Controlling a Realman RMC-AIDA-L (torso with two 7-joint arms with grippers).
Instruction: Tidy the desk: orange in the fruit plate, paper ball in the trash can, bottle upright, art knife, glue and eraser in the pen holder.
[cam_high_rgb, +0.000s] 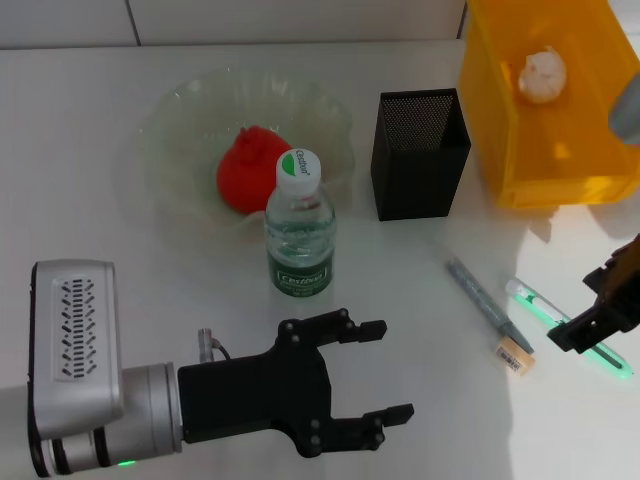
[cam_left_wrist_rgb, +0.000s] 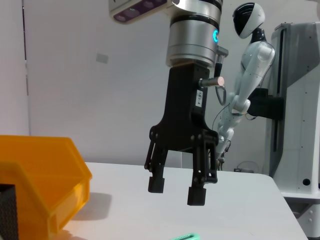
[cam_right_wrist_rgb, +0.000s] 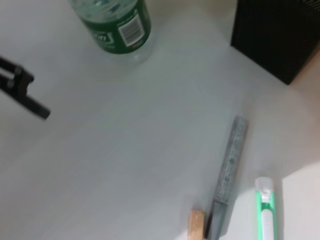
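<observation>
The orange (cam_high_rgb: 250, 172) lies in the pale-green fruit plate (cam_high_rgb: 180, 120). The bottle (cam_high_rgb: 298, 228) stands upright in front of the plate and also shows in the right wrist view (cam_right_wrist_rgb: 117, 25). The paper ball (cam_high_rgb: 541, 75) lies in the yellow trash can (cam_high_rgb: 560, 170). A grey stick (cam_high_rgb: 487, 303), the eraser (cam_high_rgb: 514, 355) and a green-and-white art knife (cam_high_rgb: 540, 305) lie on the table right of the black mesh pen holder (cam_high_rgb: 418, 152). My right gripper (cam_left_wrist_rgb: 176, 191) is open and empty, hovering above the art knife. My left gripper (cam_high_rgb: 388, 370) is open and empty, in front of the bottle.
The right wrist view shows the grey stick (cam_right_wrist_rgb: 227, 175), the eraser (cam_right_wrist_rgb: 196, 225), the art knife (cam_right_wrist_rgb: 265, 210) and a corner of the pen holder (cam_right_wrist_rgb: 280, 35). The trash can (cam_left_wrist_rgb: 45, 175) stands at the table's far right. The table's surface (cam_high_rgb: 90, 210) is white.
</observation>
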